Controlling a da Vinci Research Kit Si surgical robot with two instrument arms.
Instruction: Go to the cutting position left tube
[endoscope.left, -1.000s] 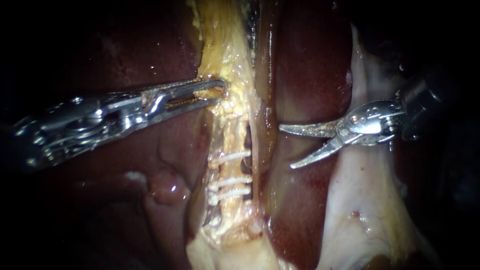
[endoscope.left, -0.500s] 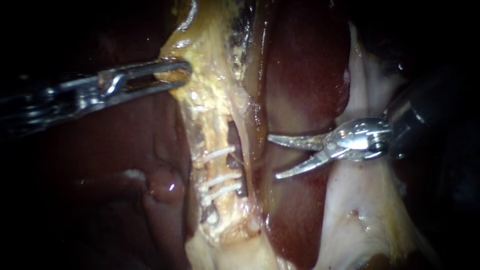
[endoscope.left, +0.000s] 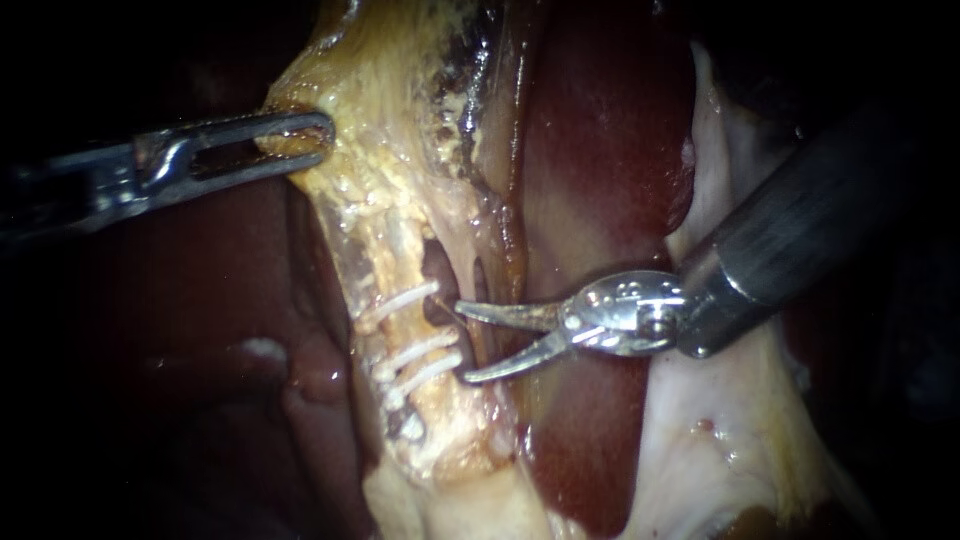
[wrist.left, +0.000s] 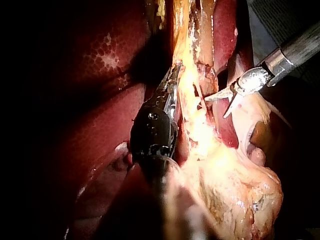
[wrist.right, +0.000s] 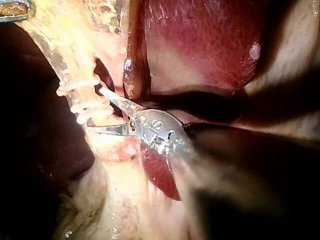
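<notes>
In the endoscope view the left instrument is pinching a fold of yellow fatty tissue between its slotted jaws, which are closing on it from two sides. The left tube is running down the pale, crumbly strip, with three white clips crossing it. The right instrument is reaching in over the glossy dark red liver. Its two thin, curved blades are standing apart and gripping nothing, their tips lying just beside the clip ends. A dark opening and a thin strand of tissue are sitting beside the upper blade.

In the left wrist view the left instrument's dark wrist is covering the tissue under it. Its jaws are biting the lumpy yellow strip. The right instrument's spread blades are pointing at the strip from the far side. The clips are not showing here.

In the right wrist view the blades are opening around the lower two clips, and the upper tip is lying just beside the tube. The liver's finely pebbled surface is showing beyond.
</notes>
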